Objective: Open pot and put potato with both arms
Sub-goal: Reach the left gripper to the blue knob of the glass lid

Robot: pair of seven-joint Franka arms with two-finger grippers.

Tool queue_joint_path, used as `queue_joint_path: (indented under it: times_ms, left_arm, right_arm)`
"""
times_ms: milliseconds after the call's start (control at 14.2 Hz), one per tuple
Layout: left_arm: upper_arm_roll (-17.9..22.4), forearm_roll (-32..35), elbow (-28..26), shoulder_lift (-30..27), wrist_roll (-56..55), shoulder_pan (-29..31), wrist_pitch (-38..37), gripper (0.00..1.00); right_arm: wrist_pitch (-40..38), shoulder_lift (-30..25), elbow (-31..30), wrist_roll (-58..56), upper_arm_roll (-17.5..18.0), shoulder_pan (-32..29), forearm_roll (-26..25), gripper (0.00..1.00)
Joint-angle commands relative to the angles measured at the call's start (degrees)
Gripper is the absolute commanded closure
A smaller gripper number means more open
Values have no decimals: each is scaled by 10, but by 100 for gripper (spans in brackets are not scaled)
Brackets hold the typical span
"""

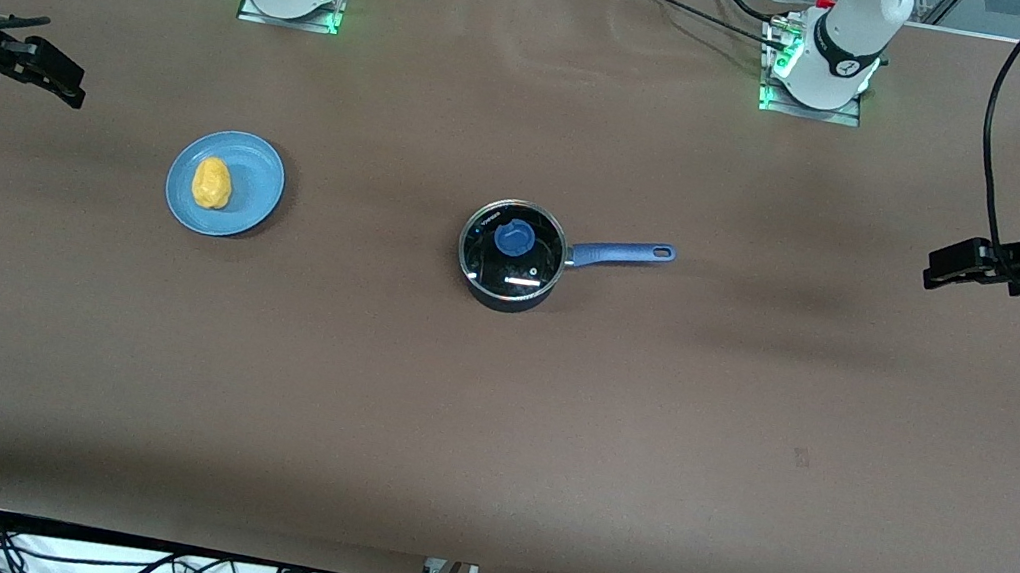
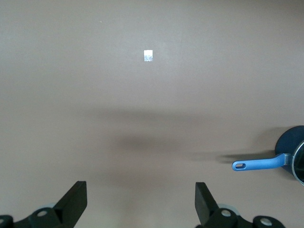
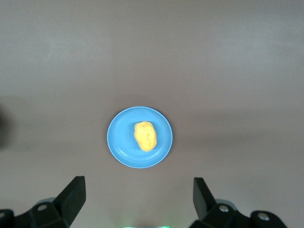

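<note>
lidded pot (image 1: 512, 254) mid-table, potato (image 1: 212, 183) on blue plate (image 1: 257, 188), left gripper (image 1: 940, 264) and right gripper (image 1: 67, 87) spread wide at table ends

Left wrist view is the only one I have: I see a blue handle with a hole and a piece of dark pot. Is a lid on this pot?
Observer: Yes. The small black saucepan wears a glass lid with a round blue knob.
Operator: Where is the potato?
Observer: The bumpy yellow-orange potato lies on a flat blue plate, toward the right arm's end of the table.
Operator: Does the other arm hold anything?
Observer: No. The right gripper is open and empty, over bare table beside the plate.
</note>
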Motion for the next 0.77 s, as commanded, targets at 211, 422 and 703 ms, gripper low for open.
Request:
queue_joint_path:
  times_ms: [211,422,703]
  left_arm:
    - [-1,-10,6,-1,6,-2,-8,0]
    - [-6,-54,5,11,-16,-17,-3,0]
    - [-78,-62,-8,58,-162,-63,93,0]
  right_arm:
    - [-9,-8,-4,2,8,-9,21,0]
    - [-3,-6,-4,3,8,-9,22,0]
    - [-11,-4,-4,-1,7,-9,21,0]
